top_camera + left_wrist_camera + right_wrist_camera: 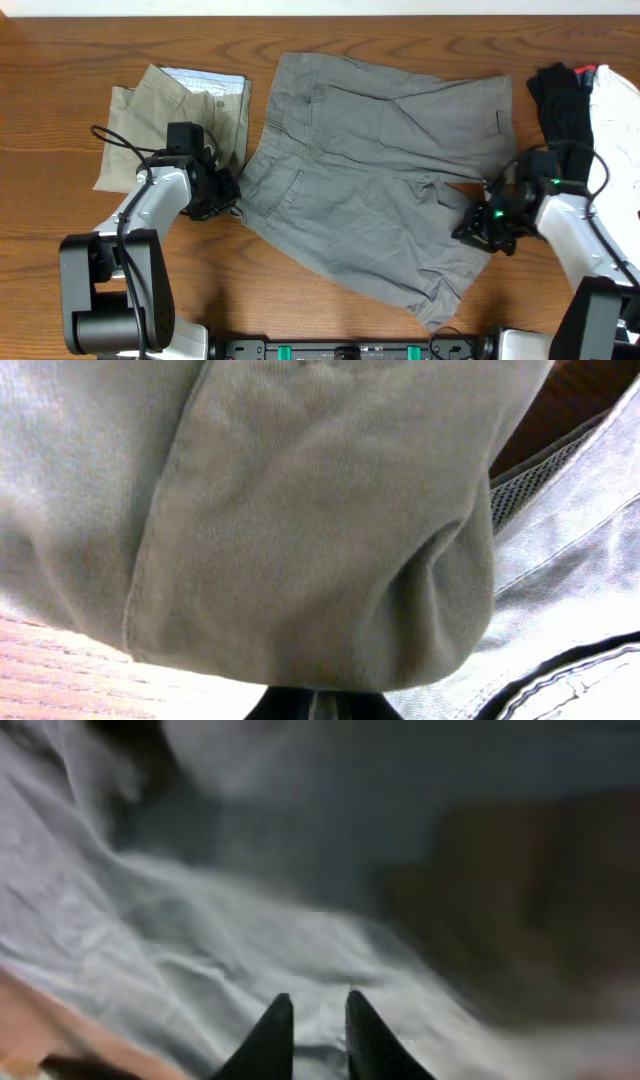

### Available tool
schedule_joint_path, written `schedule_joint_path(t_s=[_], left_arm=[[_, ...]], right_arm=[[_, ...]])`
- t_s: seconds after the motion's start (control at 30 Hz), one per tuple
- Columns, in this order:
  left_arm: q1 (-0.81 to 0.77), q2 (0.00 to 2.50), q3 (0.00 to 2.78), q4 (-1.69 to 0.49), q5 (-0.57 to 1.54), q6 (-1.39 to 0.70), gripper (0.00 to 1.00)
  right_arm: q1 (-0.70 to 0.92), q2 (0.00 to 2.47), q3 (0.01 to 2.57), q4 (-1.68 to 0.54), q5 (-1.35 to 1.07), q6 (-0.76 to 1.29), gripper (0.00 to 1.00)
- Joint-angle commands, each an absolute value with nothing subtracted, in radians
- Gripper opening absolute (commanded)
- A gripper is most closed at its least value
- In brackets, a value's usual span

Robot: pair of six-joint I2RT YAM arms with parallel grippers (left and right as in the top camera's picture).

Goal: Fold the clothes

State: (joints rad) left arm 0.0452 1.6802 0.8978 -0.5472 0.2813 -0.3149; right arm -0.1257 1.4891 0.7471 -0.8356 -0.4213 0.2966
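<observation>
Spanning the table's (330, 30) width, the grey shorts (370, 180) lay between both arms: left gripper (226, 198) clamped on the waistband, right gripper (472, 230) nearly closed at the hem, hold unclear.

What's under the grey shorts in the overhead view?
Wooden table shows along the edges of the grey shorts, so they appear to lie flat on it. Anything else directly beneath is covered by the cloth and cannot be seen.

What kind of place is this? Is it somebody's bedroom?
Probably not a bedroom. It looks like a robot practice table. A robot's left arm and right arm reach over a wooden table, where grey shorts and khaki shorts lie.
</observation>
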Motion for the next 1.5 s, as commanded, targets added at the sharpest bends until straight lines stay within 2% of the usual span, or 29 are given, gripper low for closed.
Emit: schedule_joint_path(t_s=[0.0,0.3,0.57,0.77,0.83,0.9,0.93,1.0,1.27,1.47], left_arm=[[0.053,1.664,0.923,-0.555,0.263,-0.320,0.06],[0.053,1.664,0.923,-0.568,0.289,-0.319,0.06],[0.053,1.664,0.923,-0.558,0.289,-0.319,0.06],[0.053,1.664,0.923,-0.530,0.355,-0.319,0.06],[0.053,1.664,0.923,-0.519,0.379,-0.320,0.06],[0.053,1.664,0.923,-0.517,0.386,-0.320,0.06],[0.053,1.664,0.923,-0.519,0.386,-0.319,0.05],[0.053,1.664,0.923,-0.524,0.386,-0.319,0.06],[0.053,1.664,0.923,-0.536,0.385,-0.308,0.06],[0.053,1.664,0.923,-0.532,0.385,-0.308,0.06]], right_arm=[[-0.072,1.492,0.693,-0.768,-0.416,0.428,0.12],[-0.088,1.559,0.661,-0.525,-0.084,0.546,0.14],[-0.168,1.732,0.729,-0.250,-0.176,0.479,0.13],[-0.167,1.834,0.879,-0.254,-0.257,0.374,0.13],[-0.168,1.830,0.930,-0.280,-0.299,0.319,0.17],[-0.171,1.813,0.989,-0.353,-0.372,0.252,0.38],[-0.174,1.798,1.020,-0.413,-0.409,0.217,0.44],[-0.179,1.763,1.076,-0.546,-0.455,0.179,0.50],[-0.164,1.592,1.125,-1.092,-0.487,0.167,0.59],[-0.104,1.536,1.005,-1.190,-0.483,0.263,0.59]])
